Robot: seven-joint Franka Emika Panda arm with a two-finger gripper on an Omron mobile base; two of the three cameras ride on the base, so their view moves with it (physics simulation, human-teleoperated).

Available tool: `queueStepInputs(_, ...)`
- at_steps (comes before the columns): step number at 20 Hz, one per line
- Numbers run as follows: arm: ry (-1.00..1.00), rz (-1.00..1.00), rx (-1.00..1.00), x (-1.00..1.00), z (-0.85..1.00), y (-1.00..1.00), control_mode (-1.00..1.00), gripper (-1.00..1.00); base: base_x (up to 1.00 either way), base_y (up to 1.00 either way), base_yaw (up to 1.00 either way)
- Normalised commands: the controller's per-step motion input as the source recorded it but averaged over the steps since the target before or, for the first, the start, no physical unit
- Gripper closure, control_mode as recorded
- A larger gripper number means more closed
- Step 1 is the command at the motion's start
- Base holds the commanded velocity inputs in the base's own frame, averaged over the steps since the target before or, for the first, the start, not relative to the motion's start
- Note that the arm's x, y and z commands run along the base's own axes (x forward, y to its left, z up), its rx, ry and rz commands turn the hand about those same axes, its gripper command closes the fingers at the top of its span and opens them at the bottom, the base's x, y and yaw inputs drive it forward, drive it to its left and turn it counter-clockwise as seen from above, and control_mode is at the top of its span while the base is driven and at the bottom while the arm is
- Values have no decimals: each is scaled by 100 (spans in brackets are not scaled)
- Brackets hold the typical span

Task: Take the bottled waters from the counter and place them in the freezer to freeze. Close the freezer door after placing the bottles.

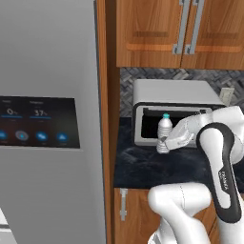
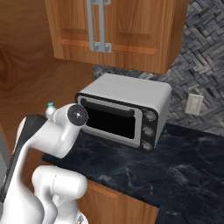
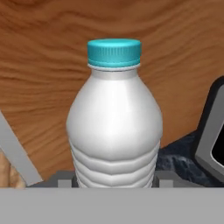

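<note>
- The gripper (image 1: 164,143) is closed around the lower part of a bottled water (image 1: 164,129); the two fingers stand at the two sides of its ribbed body, with no gap visible between them and the plastic.
- In the hand view the bottle (image 3: 114,127) stands upright between the two dark finger tips, which show only at the bottom corners of its body.
- The bottle is whitish, with a teal cap (image 3: 114,52), and its lower half has horizontal ribs.
- In the left base view the bottle is in front of the dark window of the grey toaster oven (image 1: 176,112), above the black marble counter (image 1: 143,167); I cannot tell if its bottom touches the counter or is a little above it.
- In the right base view only the cap and shoulder of the bottle (image 2: 50,109) show, behind the white arm, to the left of the toaster oven (image 2: 127,111).
- The grey refrigerator door with the dark touch display (image 1: 40,123) is at the left of the left base view, and it is shut.
- Brown wooden cabinets (image 1: 157,33) hang above the counter.
</note>
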Motion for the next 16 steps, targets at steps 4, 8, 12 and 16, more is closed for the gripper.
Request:
queueStepInputs(4, 0, 0, 0, -35, 4, -13, -100, 100, 0, 0, 0)
queueStepInputs(8, 0, 0, -3, -37, -6, -11, -100, 100, 0, 0, 0)
queueStepInputs(12, 0, 0, 0, 0, 0, 0, -100, 100, 0, 0, 0)
queueStepInputs(16, 0, 0, 0, -7, 0, 0, -100, 100, 0, 0, 0)
